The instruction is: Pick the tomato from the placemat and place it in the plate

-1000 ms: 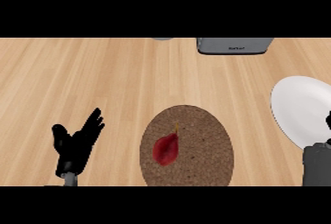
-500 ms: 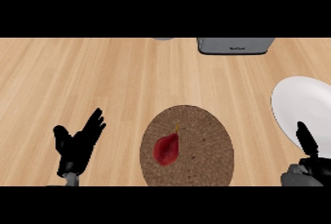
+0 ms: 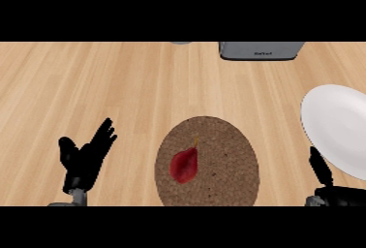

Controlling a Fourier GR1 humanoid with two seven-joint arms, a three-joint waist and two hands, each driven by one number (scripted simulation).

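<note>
A red tomato (image 3: 184,164), long and flat-looking, lies left of centre on the round brown placemat (image 3: 225,155) near the lower middle. The white plate (image 3: 336,131) sits at the right edge, partly cut off. My left hand (image 3: 84,161) rests open at the lower left, fingers up, well apart from the placemat. My right hand (image 3: 327,186) shows at the lower right corner, one straight finger pointing up beside the plate's lower rim; most of it is out of the picture. Neither hand touches the tomato.
A grey appliance (image 3: 262,50) stands at the counter's back, right of centre. A small grey object (image 3: 181,42) peeks in at the top edge. Bare wooden counter (image 3: 107,87) stretches across the left and middle.
My right hand has sunk toward the lower right corner and shifted slightly left, showing less of itself. The left hand, tomato and plate have not moved.
</note>
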